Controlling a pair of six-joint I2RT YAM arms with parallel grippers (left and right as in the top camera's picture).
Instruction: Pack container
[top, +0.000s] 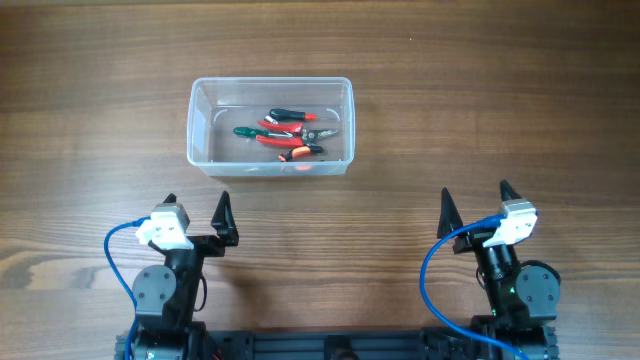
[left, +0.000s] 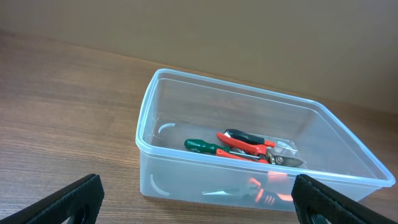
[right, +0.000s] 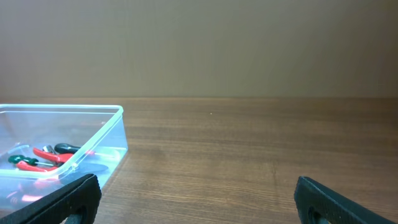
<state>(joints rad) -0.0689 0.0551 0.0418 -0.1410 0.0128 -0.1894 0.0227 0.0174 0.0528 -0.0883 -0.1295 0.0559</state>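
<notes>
The container (top: 200, 125) is a clear plastic tub on the wooden table, left of centre. Several hand tools (top: 290, 133) with red, green, black and orange handles lie inside it. In the left wrist view the container (left: 161, 124) fills the middle, with the tools (left: 245, 148) on its floor. My left gripper (top: 196, 208) sits just in front of the tub, open and holding nothing. My right gripper (top: 476, 200) stands open at the front right, well clear of the tub. The right wrist view catches only the container's corner (right: 115, 134) at the left.
Bare wooden table (top: 480, 90) stretches to the right of the tub and behind it. Blue cables (top: 115, 255) loop beside both arm bases at the front edge. No other loose objects are in view.
</notes>
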